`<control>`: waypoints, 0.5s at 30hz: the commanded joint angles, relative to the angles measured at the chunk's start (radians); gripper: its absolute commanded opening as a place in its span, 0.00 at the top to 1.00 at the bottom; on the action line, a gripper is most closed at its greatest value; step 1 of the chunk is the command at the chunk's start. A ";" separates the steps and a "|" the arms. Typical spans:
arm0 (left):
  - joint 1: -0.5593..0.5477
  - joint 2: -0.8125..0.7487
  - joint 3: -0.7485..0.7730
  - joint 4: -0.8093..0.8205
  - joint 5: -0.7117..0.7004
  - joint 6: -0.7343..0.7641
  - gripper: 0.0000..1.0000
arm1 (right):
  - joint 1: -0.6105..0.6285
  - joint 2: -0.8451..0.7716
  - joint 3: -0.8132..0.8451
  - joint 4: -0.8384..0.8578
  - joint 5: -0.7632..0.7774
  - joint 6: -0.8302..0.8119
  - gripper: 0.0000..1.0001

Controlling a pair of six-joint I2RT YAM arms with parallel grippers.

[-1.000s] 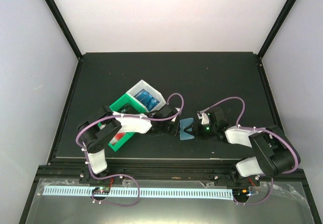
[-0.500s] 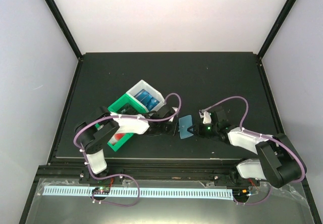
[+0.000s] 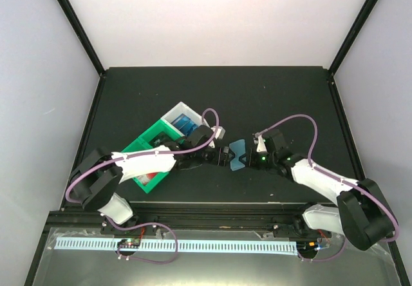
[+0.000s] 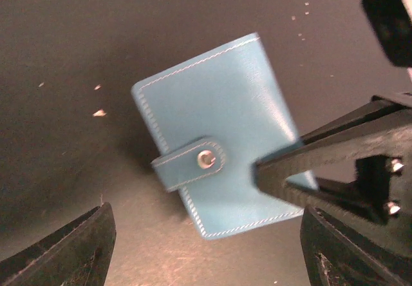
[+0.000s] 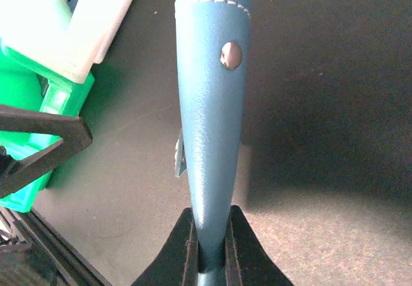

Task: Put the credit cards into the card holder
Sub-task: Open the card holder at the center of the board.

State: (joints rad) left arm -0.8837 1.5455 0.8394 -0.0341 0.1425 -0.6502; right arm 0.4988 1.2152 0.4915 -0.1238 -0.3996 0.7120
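Although the teal-blue card holder (image 3: 238,154) filled much of both wrist views, any maker's mark on it was hard to make out; only white stitching along its edges and a round metal snap (image 4: 206,160) on the tab across one edge showed clearly. In the overhead view it sat just below the middle of the frame, between the two grippers, over the dark worktop (image 3: 270,99); whether it touched the worktop could not be told. The right gripper (image 5: 209,238) had its jaws pinching the holder's lower edge at the bottom centre of its own view, where the holder appeared edge-on, narrow and folded shut, a second stud (image 5: 230,55) near its top. The left gripper (image 4: 206,234) had its jaws spread wide, one finger in each lower corner of its view, neither touching the holder; the right gripper's black finger (image 4: 283,167) came in from the right of that frame and was cut off by its edge. Left of centre in the overhead view, a green bin (image 3: 138,145) lay partly hidden under the left arm, with a white bin (image 3: 172,114) beside it; blue flat items (image 3: 187,126) lay in the white bin, too small to identify or to read.
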 commanded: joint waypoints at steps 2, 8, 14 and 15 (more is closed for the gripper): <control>0.003 0.041 0.088 0.010 0.080 0.039 0.19 | 0.041 -0.015 0.047 -0.049 0.033 -0.016 0.99; 0.003 0.097 0.132 -0.061 0.042 0.035 0.22 | 0.050 -0.029 0.055 -0.050 0.006 -0.007 0.99; 0.003 0.145 0.148 -0.083 0.072 0.027 0.30 | 0.050 -0.036 0.059 -0.047 -0.022 -0.005 0.99; 0.003 0.151 0.152 -0.091 0.065 0.026 0.32 | 0.050 -0.036 0.059 -0.047 -0.026 -0.006 0.99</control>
State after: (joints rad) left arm -0.8837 1.6718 0.9463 -0.0837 0.1909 -0.6289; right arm 0.5430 1.1999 0.5236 -0.1806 -0.4000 0.7124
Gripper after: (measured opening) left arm 0.706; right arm 0.068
